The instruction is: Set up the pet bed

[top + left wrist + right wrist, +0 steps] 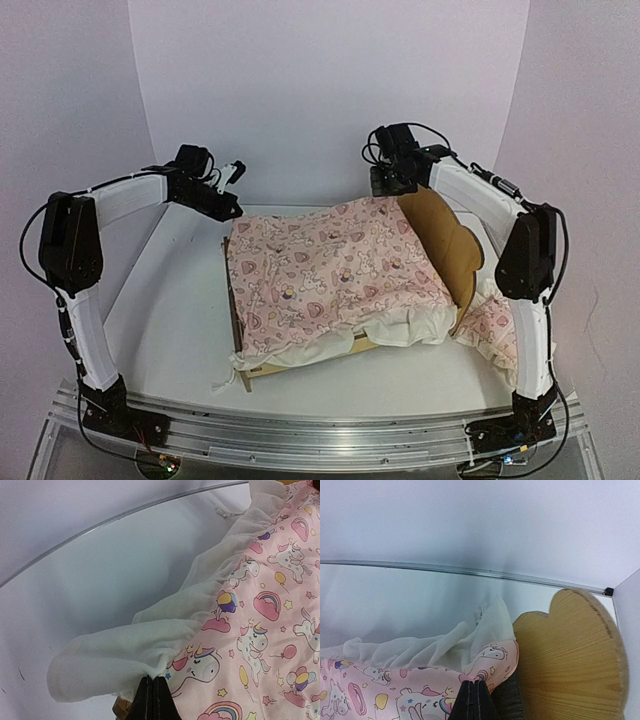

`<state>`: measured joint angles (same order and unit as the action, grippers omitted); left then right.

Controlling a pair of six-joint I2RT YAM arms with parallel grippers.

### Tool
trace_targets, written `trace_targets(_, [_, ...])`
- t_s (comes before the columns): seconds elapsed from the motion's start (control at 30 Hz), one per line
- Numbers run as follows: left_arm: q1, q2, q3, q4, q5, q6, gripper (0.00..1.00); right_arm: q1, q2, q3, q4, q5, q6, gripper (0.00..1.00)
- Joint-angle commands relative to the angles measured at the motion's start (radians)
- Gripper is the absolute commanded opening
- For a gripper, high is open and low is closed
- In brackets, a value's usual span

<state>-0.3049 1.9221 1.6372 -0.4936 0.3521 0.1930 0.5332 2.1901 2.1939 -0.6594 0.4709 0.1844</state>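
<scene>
- My left fingers (147, 700) are pressed together, pinching the white frill of the quilt (260, 630) right at their tips
- My right fingers (468, 700) pinch another quilt corner; the pet bed (460, 250) stands on the bench (395, 595), its headboard (570, 655) just right of them

Both arms are extended forward, elbows raised and bent inward. Left gripper (233, 208) and right gripper (388, 186) are held well above the table at far side, jaws pressed together, each pinched on quilt (330, 270) edge.

Pale-wood pet bed (445, 240), standing upright, scalloped headboard (570, 655) at right, mostly covered
</scene>
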Motion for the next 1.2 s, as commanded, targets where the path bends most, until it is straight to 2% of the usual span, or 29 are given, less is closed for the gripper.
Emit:
trace_targets(0.0, [0.002,0.03,0.036,0.038,0.032,0.016,0.0,-0.035,-0.063,-0.089,0.026,0.047,0.019,0.0])
trace_targets(0.13, [0.003,0.055,0.022,0.061,0.028,0.002,0.0,-0.046,-0.062,-0.106,0.032,0.022,0.016,0.01])
trace_targets(0.2, [0.003,0.059,0.023,0.058,0.028,0.004,0.1,-0.045,-0.067,-0.1,0.031,-0.036,0.002,0.17])
trace_targets(0.23, [0.003,0.057,0.026,0.055,0.028,0.007,0.21,-0.045,-0.075,-0.099,0.03,-0.07,-0.002,0.24])
trace_targets(0.27, [0.003,0.053,0.029,0.052,0.029,0.013,0.31,-0.045,-0.089,-0.102,0.029,-0.109,-0.003,0.29])
trace_targets(0.37, [0.003,0.023,0.047,0.031,0.014,0.046,0.53,-0.045,-0.152,-0.126,0.027,-0.225,0.01,0.4])
trace_targets(0.47, [0.011,-0.014,0.069,-0.021,0.0,0.082,0.61,-0.045,-0.235,-0.153,0.005,-0.322,0.024,0.48])
trace_targets(0.57, [0.018,-0.074,0.061,-0.082,0.004,0.121,0.62,-0.046,-0.314,-0.159,-0.078,-0.314,0.018,0.53])
trace_targets(0.63, [0.019,-0.122,0.028,-0.123,0.017,0.159,0.62,-0.048,-0.359,-0.16,-0.163,-0.247,-0.003,0.57])
trace_targets(0.77, [0.02,-0.234,-0.114,-0.189,0.033,0.239,0.62,-0.092,-0.423,-0.177,-0.358,-0.149,-0.012,0.62])
trace_targets(0.87, [0.02,-0.317,-0.256,-0.217,0.04,0.295,0.59,-0.157,-0.46,-0.233,-0.463,-0.194,0.017,0.63])
trace_targets(1.0, [0.018,-0.408,-0.426,-0.246,0.108,0.367,0.54,-0.195,-0.497,-0.308,-0.496,-0.409,0.029,0.67])
trace_targets(1.07, [0.017,-0.435,-0.488,-0.255,0.158,0.365,0.52,-0.195,-0.49,-0.314,-0.523,-0.424,0.034,0.67])
trace_targets(1.17, [0.015,-0.458,-0.559,-0.23,0.218,0.315,0.52,-0.195,-0.458,-0.307,-0.589,-0.367,0.034,0.64])
